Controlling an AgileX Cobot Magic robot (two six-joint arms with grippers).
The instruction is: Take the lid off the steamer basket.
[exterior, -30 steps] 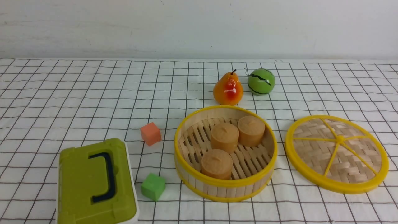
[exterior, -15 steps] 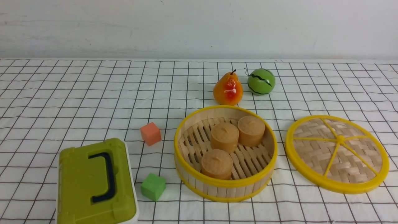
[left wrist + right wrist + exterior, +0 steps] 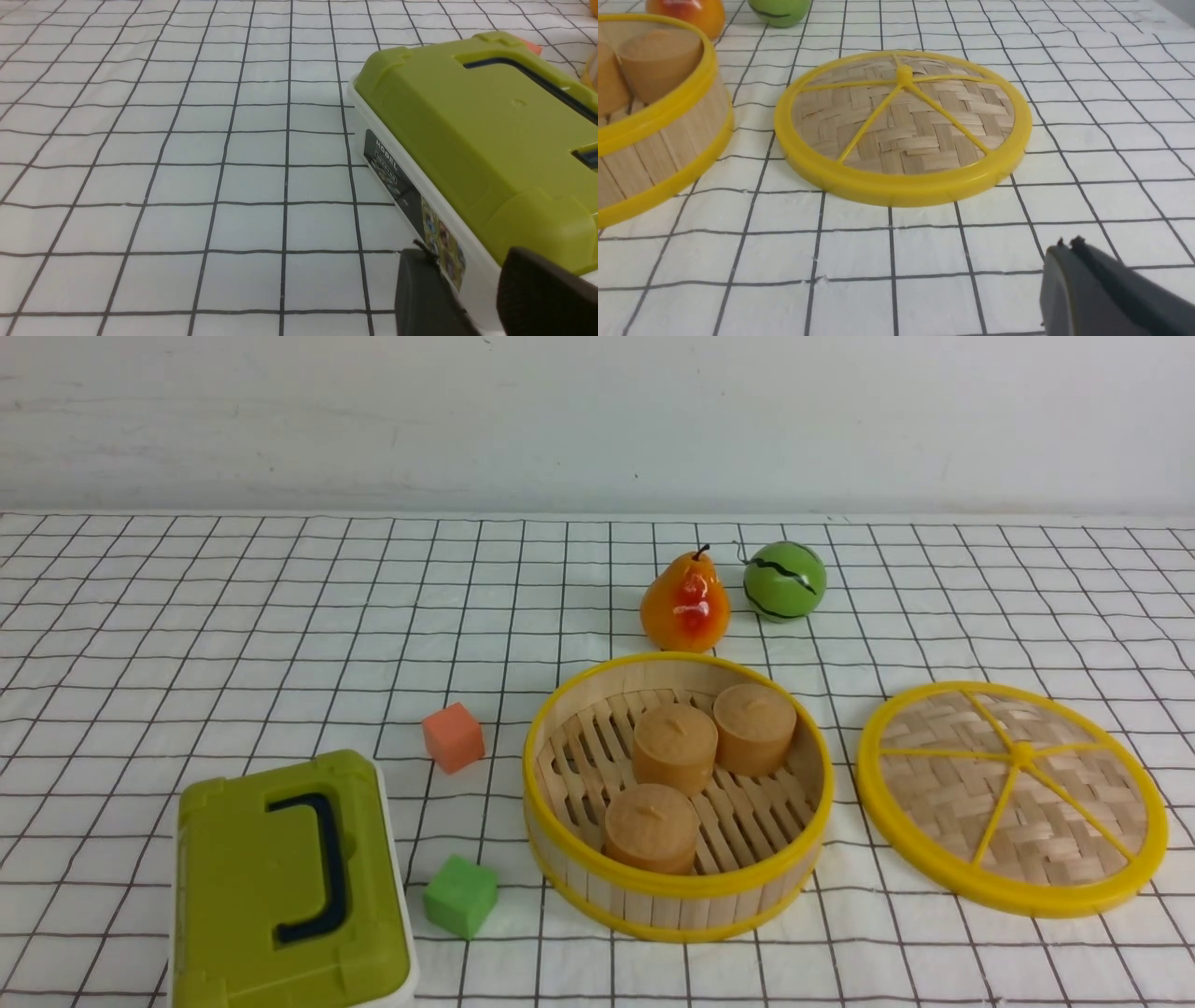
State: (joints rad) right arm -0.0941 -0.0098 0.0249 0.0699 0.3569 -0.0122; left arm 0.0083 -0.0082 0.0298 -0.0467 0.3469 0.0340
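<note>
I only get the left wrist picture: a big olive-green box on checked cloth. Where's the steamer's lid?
Observer: The flat round woven-bamboo lid with a yellow rim lies on the cloth to the right of the round bamboo-slat steamer basket, apart from it.
Operator: Anything inside the basket?
Observer: Three tan cylinder-shaped cakes sit on its slatted floor.
Operator: Is the other gripper on the lid?
Observer: No. The right gripper shows only a dark tip, clear of the lid's rim.
</note>
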